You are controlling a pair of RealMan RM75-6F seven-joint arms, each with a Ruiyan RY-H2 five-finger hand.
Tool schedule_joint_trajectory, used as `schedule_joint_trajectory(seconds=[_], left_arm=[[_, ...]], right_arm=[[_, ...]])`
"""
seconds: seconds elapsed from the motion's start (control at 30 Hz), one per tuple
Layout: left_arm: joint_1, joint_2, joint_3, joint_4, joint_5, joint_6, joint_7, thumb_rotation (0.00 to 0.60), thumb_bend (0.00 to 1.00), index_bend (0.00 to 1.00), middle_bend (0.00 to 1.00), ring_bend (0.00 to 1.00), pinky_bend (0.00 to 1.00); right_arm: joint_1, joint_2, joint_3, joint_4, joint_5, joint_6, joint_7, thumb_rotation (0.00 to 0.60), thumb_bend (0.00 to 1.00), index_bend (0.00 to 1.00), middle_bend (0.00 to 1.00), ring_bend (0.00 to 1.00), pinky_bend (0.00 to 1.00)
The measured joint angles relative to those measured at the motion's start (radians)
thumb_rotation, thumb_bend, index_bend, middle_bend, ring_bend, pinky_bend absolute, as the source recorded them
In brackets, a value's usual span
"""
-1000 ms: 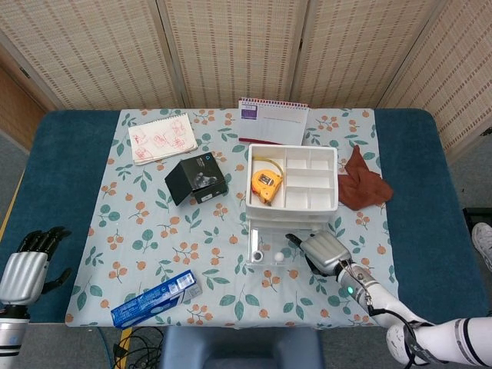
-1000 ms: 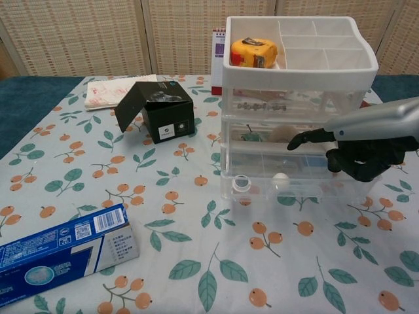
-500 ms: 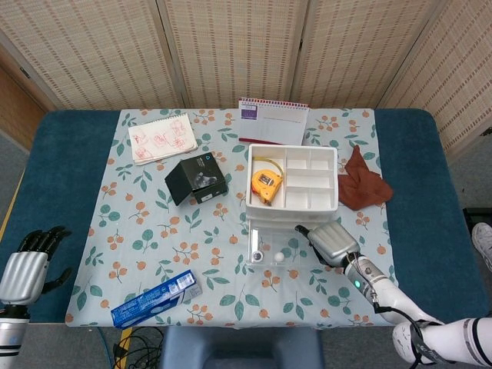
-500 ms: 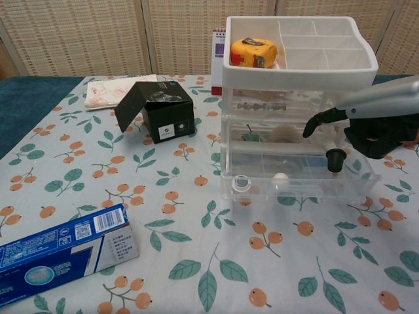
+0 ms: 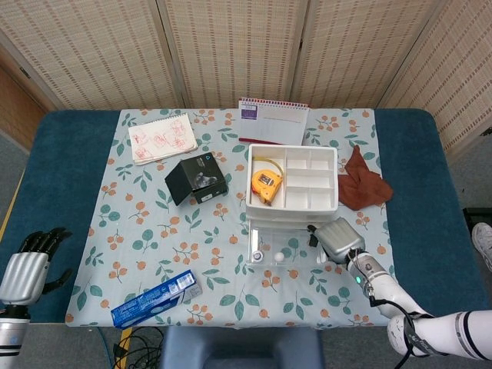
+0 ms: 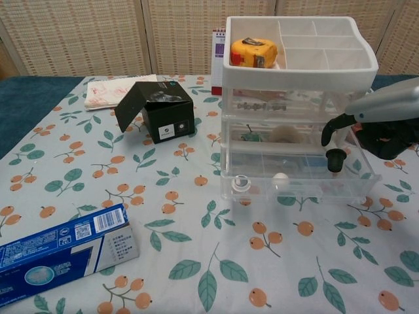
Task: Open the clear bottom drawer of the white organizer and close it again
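Note:
The white organizer stands right of the table's middle. Its clear bottom drawer is pulled out toward me, with a small white ring and a white ball inside. My right hand hovers at the drawer's right end with its fingers curled and nothing in them. One dark fingertip points down into the open drawer. My left hand hovers far off at the table's front left edge, holding nothing, its fingers stretched out.
A yellow tape measure lies in the organizer's top tray. Left of it sits a black box; a blue toothpaste box lies near the front edge. A notebook, calendar and brown cloth are further back.
My right hand has moved right and back, from in front of the drawer to its right end. The drawer stays pulled out. The left hand has not moved.

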Motion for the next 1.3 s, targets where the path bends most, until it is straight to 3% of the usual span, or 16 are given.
schedule_joint_trajectory(seconds=[0.5, 0.9, 1.3], left_arm=[[-0.002, -0.008, 0.000, 0.016, -0.002, -0.005, -0.011, 0.600, 0.24, 0.22, 0.19, 0.21, 0.15], [0.003, -0.004, 0.001, 0.012, -0.003, 0.002, -0.011, 0.600, 0.24, 0.22, 0.19, 0.21, 0.15], [-0.002, -0.005, 0.001, 0.006, 0.004, 0.000, -0.006, 0.600, 0.24, 0.22, 0.19, 0.21, 0.15]], right_arm=[[0.016, -0.020, -0.032, -0.016, 0.024, 0.014, -0.028, 0.600, 0.60, 0.17, 0.91, 1.00, 1.00], [0.003, -0.021, -0.037, -0.053, -0.061, -0.019, 0.016, 0.600, 0.61, 0.17, 0.91, 1.00, 1.00], [-0.026, 0.042, -0.045, -0.088, -0.132, 0.006, 0.051, 0.600, 0.62, 0.17, 0.91, 1.00, 1.00]])
